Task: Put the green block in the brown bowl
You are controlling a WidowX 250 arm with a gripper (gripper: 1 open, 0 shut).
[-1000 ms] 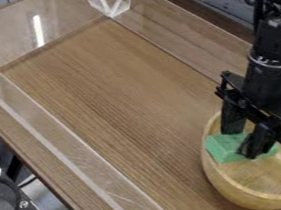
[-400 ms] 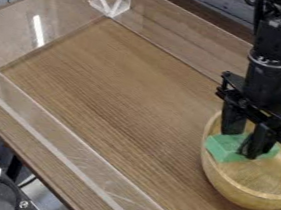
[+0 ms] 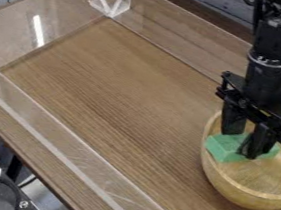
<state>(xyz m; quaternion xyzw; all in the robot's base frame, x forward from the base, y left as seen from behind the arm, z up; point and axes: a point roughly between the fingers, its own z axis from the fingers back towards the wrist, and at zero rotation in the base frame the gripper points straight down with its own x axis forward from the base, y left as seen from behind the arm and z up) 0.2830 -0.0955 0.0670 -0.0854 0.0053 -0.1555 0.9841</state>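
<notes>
The green block [image 3: 227, 147] is a solid bright green piece with plain faces, partly hidden behind the black fingers [image 3: 252, 133]. It sits over the near-left inner edge of the brown bowl [image 3: 278, 193], inside the rim line. The fingers point straight down and pinch the block between them. The bowl is light tan wood with visible grain and a thick rim, standing at the right side of the wood-grain table [image 3: 120, 83]. Clear acrylic walls [image 3: 47, 112] border the table, the right one close beside the bowl.
</notes>
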